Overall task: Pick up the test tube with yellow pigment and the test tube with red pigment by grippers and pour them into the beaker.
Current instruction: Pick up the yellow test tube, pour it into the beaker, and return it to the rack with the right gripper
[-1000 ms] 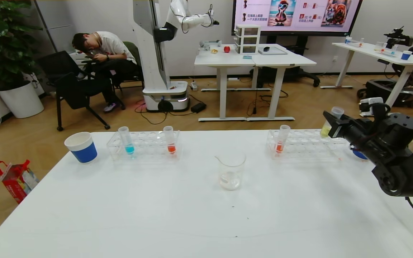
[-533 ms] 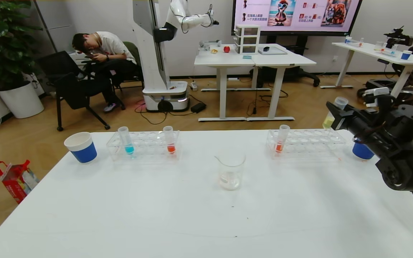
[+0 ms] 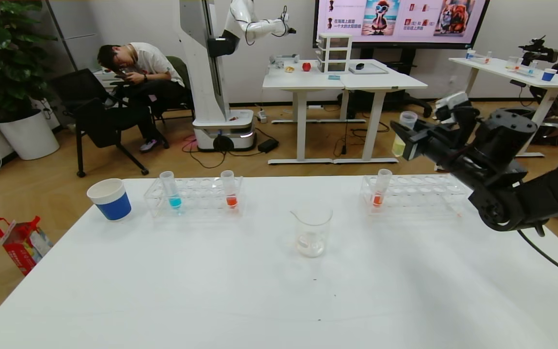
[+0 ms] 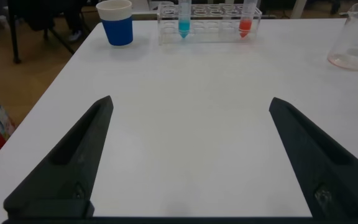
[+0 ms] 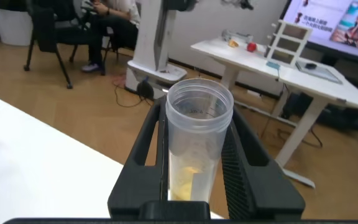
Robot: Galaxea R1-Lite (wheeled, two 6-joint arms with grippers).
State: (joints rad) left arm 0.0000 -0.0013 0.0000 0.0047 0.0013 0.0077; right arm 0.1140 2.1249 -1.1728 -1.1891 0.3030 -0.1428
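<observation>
My right gripper (image 3: pixel 407 140) is shut on the yellow test tube (image 3: pixel 401 138), holding it upright in the air above and behind the right rack (image 3: pixel 419 194). In the right wrist view the tube (image 5: pixel 197 143) sits between the two fingers with pale yellow liquid at its bottom. A red tube (image 3: pixel 380 189) stands in the right rack; another red tube (image 3: pixel 229 190) stands in the left rack (image 3: pixel 194 196). The beaker (image 3: pixel 312 230) stands mid-table, also in the left wrist view (image 4: pixel 356 37). My left gripper (image 4: pixel 190 118) is open and empty over the near left of the table.
A cyan tube (image 3: pixel 171 190) stands in the left rack. A blue-and-white paper cup (image 3: pixel 110 198) stands at the far left. The table's far edge runs just behind the racks. Beyond it are desks, another robot and a seated person.
My right gripper has carried the yellow tube higher and toward the left. The blue cup at the right is now hidden behind the arm.
</observation>
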